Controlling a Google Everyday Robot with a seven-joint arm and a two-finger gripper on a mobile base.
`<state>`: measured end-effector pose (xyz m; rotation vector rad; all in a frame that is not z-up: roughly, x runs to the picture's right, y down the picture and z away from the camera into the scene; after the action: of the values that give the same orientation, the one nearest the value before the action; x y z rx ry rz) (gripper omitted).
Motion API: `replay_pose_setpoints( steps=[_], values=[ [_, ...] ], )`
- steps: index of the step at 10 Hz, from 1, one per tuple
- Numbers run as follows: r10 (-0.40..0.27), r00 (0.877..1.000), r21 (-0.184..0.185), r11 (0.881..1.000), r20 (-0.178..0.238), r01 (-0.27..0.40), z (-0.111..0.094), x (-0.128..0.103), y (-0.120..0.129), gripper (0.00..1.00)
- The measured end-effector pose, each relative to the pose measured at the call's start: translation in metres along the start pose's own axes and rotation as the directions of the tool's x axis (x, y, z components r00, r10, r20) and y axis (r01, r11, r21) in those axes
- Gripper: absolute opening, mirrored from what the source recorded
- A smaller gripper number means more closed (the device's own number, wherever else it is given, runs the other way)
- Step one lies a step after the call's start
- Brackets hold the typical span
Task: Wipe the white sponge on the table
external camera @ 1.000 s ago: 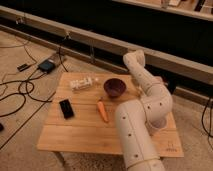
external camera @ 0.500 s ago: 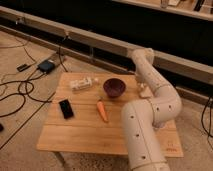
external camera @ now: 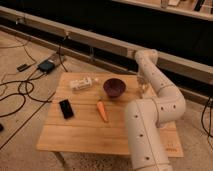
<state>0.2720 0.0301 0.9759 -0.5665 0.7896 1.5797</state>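
Tool (external camera: pixel 142 84) clenched, low at 3 o'clock of bowl (external camera: pixel 114 87), against sponge (external camera: pixel 146 90) by far table (external camera: pixel 80 131) edge, presumably to press it for wiping; grip unconfirmed.

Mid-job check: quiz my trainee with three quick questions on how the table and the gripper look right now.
1. Open or shut: the gripper, low at the far edge of the table, right of the dark bowl in the camera view?
2. True or false: the bottle stands upright.
3. What lies between the black phone and the arm? A) bottle B) carrot C) dark bowl
Key: 1 shut; 2 false, it lies on its side; 3 B.
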Motion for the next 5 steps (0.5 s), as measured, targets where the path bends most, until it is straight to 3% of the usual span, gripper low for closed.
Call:
replay_pose_setpoints(
  steps=[5],
  values=[
    [-0.001, 0.999, -0.028, 1.000, -0.038, -0.001, 0.005, 0.022, 0.005, 0.00]
  ],
)
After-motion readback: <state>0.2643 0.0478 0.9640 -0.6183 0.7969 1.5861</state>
